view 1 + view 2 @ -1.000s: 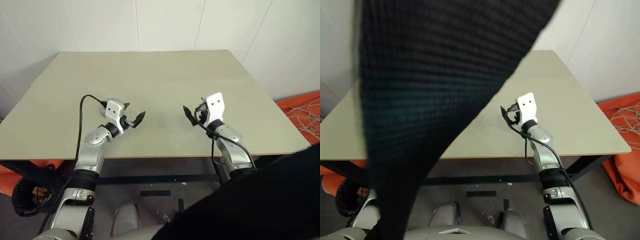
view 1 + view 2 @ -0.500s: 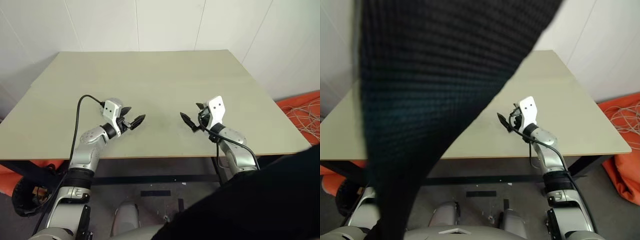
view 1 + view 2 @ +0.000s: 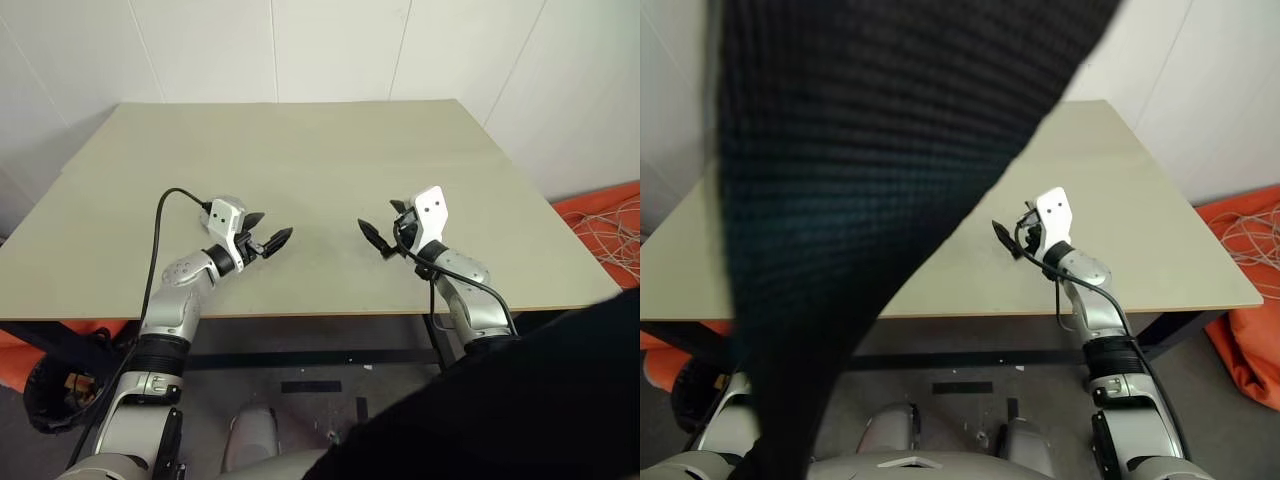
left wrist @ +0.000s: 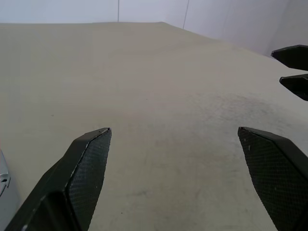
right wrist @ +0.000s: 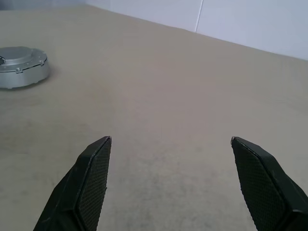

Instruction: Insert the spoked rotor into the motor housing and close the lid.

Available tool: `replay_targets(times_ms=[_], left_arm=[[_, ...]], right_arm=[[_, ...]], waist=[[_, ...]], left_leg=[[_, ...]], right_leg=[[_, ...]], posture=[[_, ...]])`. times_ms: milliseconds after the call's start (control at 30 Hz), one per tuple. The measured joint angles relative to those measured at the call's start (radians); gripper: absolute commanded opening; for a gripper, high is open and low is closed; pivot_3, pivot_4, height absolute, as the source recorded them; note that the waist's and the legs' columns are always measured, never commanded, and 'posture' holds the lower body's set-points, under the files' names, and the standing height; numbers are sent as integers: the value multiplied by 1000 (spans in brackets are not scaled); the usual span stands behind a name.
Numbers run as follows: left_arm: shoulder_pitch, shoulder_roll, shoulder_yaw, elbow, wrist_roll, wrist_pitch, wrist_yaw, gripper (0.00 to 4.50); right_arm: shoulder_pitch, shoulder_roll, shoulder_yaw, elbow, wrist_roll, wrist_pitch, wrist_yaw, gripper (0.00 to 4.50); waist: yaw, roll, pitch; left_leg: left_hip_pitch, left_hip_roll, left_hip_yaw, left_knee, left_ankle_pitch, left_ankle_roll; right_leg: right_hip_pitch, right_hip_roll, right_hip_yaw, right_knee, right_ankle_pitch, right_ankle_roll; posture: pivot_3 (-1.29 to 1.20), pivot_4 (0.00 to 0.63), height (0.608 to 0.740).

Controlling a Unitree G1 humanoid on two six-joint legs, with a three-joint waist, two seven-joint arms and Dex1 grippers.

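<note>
While both arms hang low over the near part of the bench (image 3: 300, 150), your left tool (image 3: 264, 236) and right tool (image 3: 384, 230) face each other across a bare stretch of its surface, well apart. You can see each one released: the 2 black fingers (image 4: 82, 178) of the left stand wide with nothing between them, and the 2 of the right likewise, neither touching the bench top as far as you can tell. From your right wrist camera, a closed round silver unit (image 5: 21, 66) with small screws around its rim sits flat on the bench, well away from that tool's fingers (image 5: 89, 185). It looks like the motor housing with its lid on, though you cannot see windings or a rotor from here. A dark cloth (image 3: 870, 180) covers much of your right eye view. An orange bag (image 3: 610, 225) with pale cables lies on the floor beyond the bench's right edge.
</note>
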Motion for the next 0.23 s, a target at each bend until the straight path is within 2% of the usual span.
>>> replay_targets(times_ms=[233], left_arm=[[0, -2, -3, 0, 8, -1, 4, 4471]], right_arm=[[0, 7, 0, 4, -7, -1, -13, 4486]], waist=[[0, 0, 0]], left_leg=[[0, 0, 0, 0, 0, 0]], right_leg=[[0, 0, 0, 0, 0, 0]], posture=[[0, 0, 740]])
